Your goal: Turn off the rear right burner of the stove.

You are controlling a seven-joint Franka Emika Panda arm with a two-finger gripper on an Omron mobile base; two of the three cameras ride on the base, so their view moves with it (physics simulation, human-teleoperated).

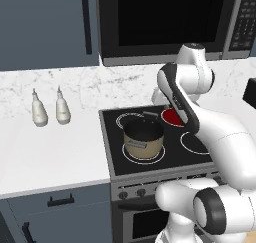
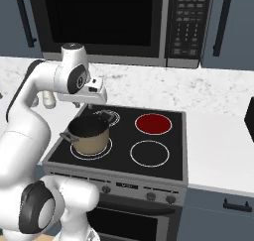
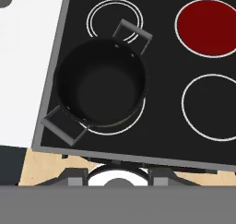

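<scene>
I count four ringed zones on the stove (image 2: 124,178), and at least four small dark knobs in a row on its grey front panel (image 2: 149,193); part of that row sits behind my arm. One pot (image 2: 89,135) stands on the front left zone: tan outside, dark inside, two handles, nothing in it as the hand view shows. The front right zone (image 2: 150,153) is black and bare. The rear left zone (image 3: 115,19) lies just behind the pot, one pot handle overlapping its ring in the hand view. The rear right burner (image 2: 154,123) glows red, at the back right of the cooktop, well apart from the pot.

The gripper (image 2: 94,97) hangs above the left half of the cooktop, over the pot. I cannot tell how far its jaws stand apart.

On the white counter to the left stand two pale bottles (image 1: 39,112), side by side. One black microwave (image 2: 119,24) hangs on the wall above the stove.
</scene>
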